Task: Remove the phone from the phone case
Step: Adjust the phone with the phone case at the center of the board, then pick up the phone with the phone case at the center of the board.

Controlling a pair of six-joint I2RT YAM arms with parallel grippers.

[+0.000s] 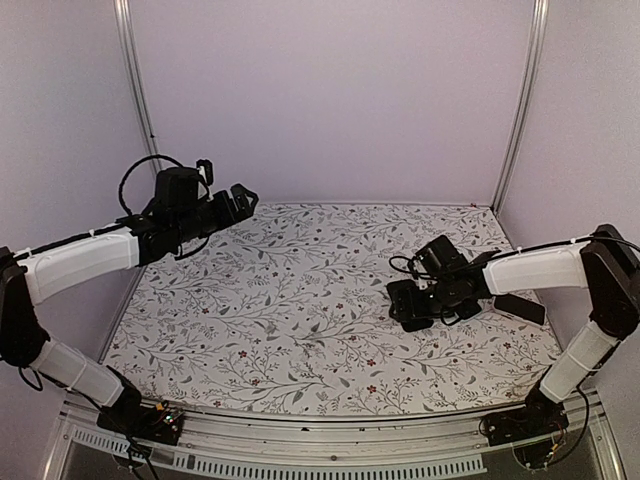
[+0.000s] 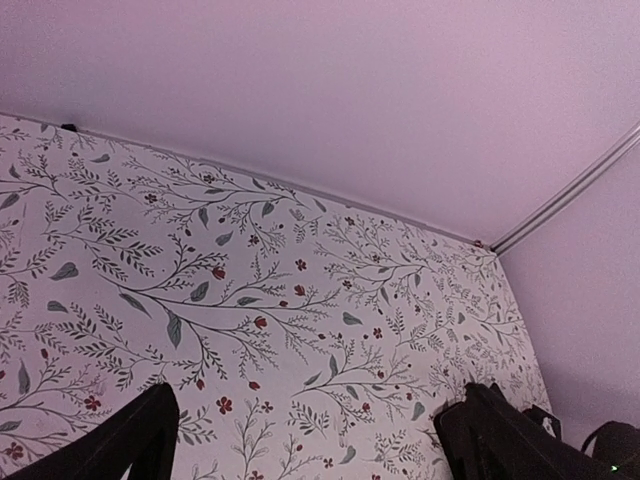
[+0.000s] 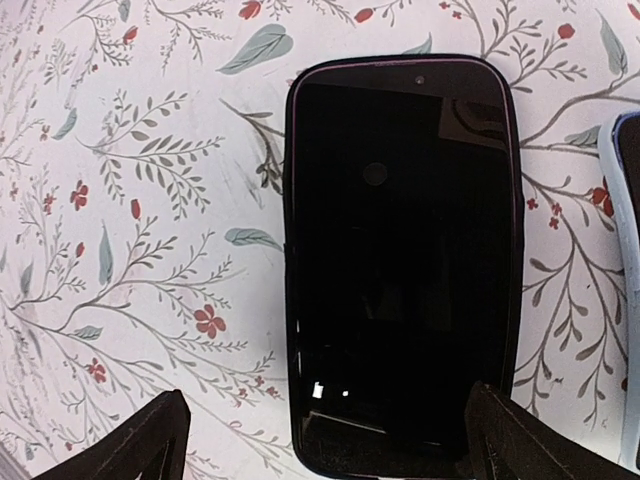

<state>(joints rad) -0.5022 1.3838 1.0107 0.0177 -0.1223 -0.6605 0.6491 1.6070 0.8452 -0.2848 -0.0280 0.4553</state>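
You will find the phone (image 3: 400, 270) lying flat and screen up on the floral table cover (image 1: 300, 300), on the right side of the table and still seated in its black phone case (image 3: 400, 61), whose rim shows all round the glass. In the right wrist view its long axis runs straight away from the wrist. The end with the small lens dot points away, and the near end lies between the fingers. Your right gripper (image 3: 325, 425) stands spread wide above that near end and grips nothing; contact cannot be confirmed. A light-edged object (image 3: 628, 300) lies just beside the phone. Your left gripper (image 1: 238, 200) is raised at the far left, its jaws released and holding nothing.
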